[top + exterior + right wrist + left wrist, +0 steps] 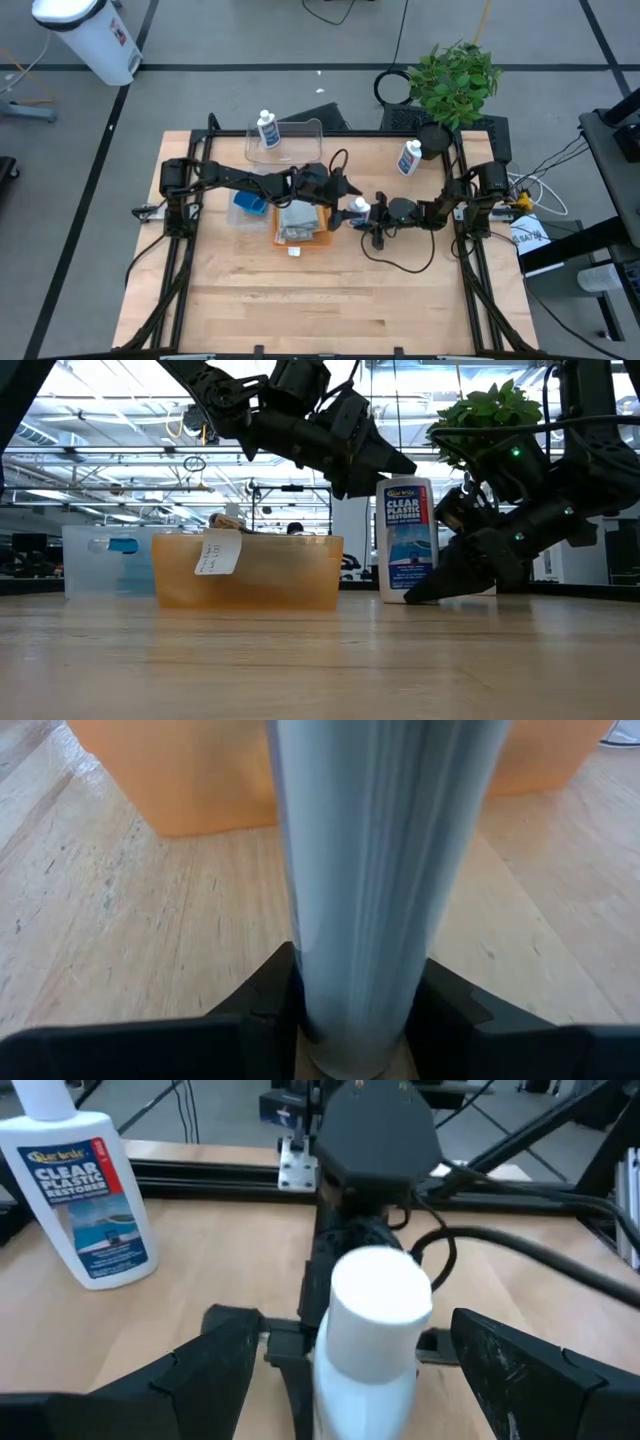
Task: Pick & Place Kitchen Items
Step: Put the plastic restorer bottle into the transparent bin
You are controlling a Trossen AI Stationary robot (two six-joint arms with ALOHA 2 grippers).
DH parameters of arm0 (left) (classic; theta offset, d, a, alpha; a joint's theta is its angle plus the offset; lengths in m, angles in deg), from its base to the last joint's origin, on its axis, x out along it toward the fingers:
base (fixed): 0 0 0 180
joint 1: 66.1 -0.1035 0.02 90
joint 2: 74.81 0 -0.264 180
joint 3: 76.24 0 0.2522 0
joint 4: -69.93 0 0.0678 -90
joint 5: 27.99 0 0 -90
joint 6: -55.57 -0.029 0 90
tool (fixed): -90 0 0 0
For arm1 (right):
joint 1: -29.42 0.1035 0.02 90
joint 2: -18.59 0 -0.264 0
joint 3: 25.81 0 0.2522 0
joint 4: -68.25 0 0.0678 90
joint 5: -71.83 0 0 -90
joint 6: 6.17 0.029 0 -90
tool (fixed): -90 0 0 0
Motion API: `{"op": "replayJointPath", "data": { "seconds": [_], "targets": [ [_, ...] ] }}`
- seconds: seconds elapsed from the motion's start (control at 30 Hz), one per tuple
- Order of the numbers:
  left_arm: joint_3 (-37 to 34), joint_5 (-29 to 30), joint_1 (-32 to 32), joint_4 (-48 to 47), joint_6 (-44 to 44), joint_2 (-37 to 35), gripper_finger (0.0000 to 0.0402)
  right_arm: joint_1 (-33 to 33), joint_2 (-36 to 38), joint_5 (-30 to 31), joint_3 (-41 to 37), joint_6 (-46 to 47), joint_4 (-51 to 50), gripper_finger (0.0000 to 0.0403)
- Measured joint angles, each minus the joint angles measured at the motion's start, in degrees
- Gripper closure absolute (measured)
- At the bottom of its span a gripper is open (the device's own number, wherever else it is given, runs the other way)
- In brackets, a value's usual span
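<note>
Three white bottles [268, 130], one gripped

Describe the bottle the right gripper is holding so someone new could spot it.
Find the orange tray mid-table. Just right of it stands a white bottle, gripped low by the right gripper. The other two bottles stand alone, near the plant and in the clear tub.

White-capped bottle [372, 1330] between spread left end effector [350, 1370] fingers, labelled bottle [80, 1190] beside, wooden table [220, 1255]
</note>
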Motion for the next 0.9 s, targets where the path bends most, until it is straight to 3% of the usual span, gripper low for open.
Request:
{"op": "replayJointPath", "data": {
  "seconds": [0.13, 0.23, 0.6, 0.9],
  "targets": [
    [0.0, 0.02, -0.21, 1.82, 0.52, -0.04, 0.0069, 0.0, 0.0, -0.03, 0.0, 0.0, -0.41, 0.0293],
    [0.0, 0.0, -0.23, 2.88, 1.42, -0.07, 0.0096, 0.0, 0.0, -0.04, 0.0, 0.0, -0.46, 0.0291],
    [0.04, 0.68, -0.22, 0.33, 0.91, -0.15, 0.028, 0.0, -0.01, -0.01, 0.0, 0.55, -0.35, 0.0287],
    [-0.2, 3.63, -0.34, -3.36, -1.0, -4.26, 0.0287, 0.02, -0.04, 1.96, 0.0, 1.51, 0.15, 0.025]
  ]
}}
